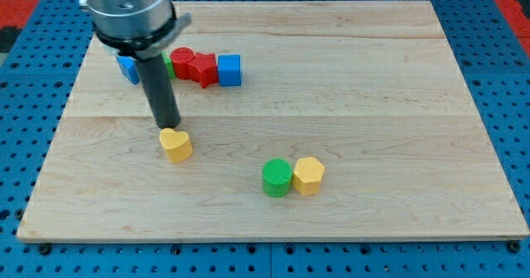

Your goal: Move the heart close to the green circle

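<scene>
The end effector is a plain dark rod with nothing to open or close and holds nothing; its tip [170, 127] rests on the wooden table [397, 104], touching or just beside the upper-left edge of the yellow heart [175, 144]. The green circle [277, 178] lies well apart from the tip, toward the view's lower right, with a yellow hexagon [308, 175] touching its right side. The stretch of table between heart and circle carries no block. Above the tip, toward the view's top, sits a row: a blue block [128, 67] partly hidden by the arm, a sliver of green block [169, 64], two red blocks [182, 61] [204, 69] and a blue cube [229, 69].
</scene>
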`<state>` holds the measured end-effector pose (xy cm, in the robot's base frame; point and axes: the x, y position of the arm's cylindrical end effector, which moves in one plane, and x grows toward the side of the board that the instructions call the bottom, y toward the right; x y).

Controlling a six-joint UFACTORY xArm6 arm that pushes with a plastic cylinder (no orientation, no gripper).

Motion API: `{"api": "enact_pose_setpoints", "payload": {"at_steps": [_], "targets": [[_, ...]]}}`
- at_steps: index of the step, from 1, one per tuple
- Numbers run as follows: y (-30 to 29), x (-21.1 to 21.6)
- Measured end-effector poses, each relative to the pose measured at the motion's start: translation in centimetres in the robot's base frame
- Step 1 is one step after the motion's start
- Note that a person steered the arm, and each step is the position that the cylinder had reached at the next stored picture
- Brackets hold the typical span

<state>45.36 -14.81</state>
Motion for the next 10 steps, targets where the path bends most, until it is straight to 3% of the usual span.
{"api": "enact_pose_setpoints", "payload": {"at_steps": [2, 3, 4, 5, 6, 8, 10], "targets": [[5.7, 5.5], [4.8, 5.4], [-0.5, 5.5], [3.2, 9.6], [7.6, 9.6], [5.1, 10.1], [9.5, 4.5]]}}
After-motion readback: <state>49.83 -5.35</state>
